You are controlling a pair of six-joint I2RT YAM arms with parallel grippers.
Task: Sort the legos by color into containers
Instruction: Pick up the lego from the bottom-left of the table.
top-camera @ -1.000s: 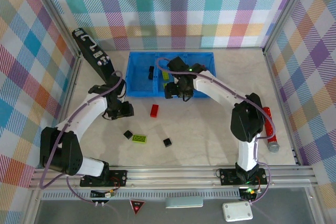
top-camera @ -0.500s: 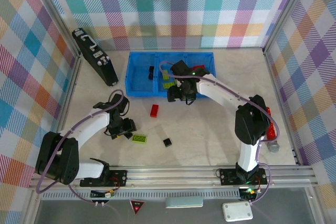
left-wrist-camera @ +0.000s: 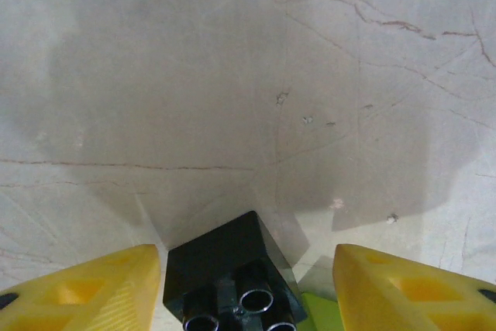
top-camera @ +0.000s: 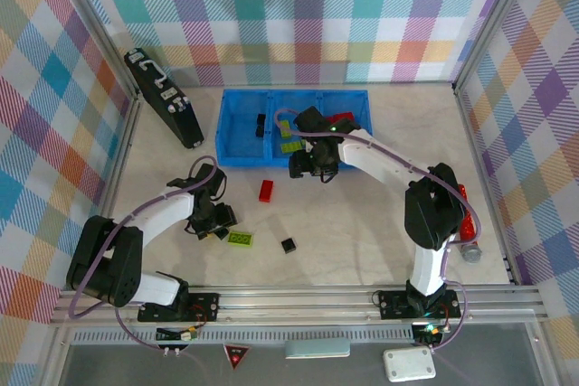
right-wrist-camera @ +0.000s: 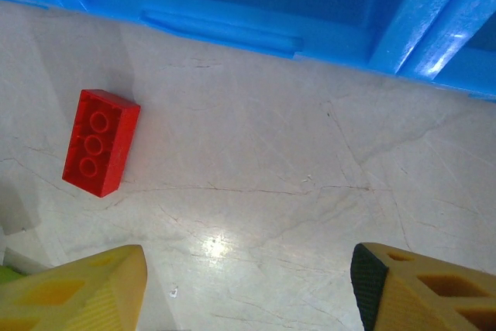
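A black lego (left-wrist-camera: 229, 273) lies on the table between the yellow fingers of my left gripper (left-wrist-camera: 248, 292). The jaws are open around it, with a gap on the right side. From above, my left gripper (top-camera: 215, 221) sits over that brick, just left of a lime green lego (top-camera: 241, 239). Another black lego (top-camera: 289, 245) lies further right. A red lego (top-camera: 267, 190) (right-wrist-camera: 101, 142) rests in front of the blue bin (top-camera: 237, 158). My right gripper (top-camera: 308, 167) (right-wrist-camera: 248, 292) hovers open over bare table by the bin's front wall (right-wrist-camera: 232, 29). The containers hold black (top-camera: 260, 124), green (top-camera: 288, 133) and red (top-camera: 339, 119) bricks.
A black flat panel (top-camera: 164, 97) leans at the back left wall. A red-handled tool (top-camera: 463, 223) lies along the right wall. Plaid walls enclose the table on three sides.
My left arm swung back from near the bin and came down over the black lego; its jaws opened wide, then narrowed slightly. The right gripper barely shifted.
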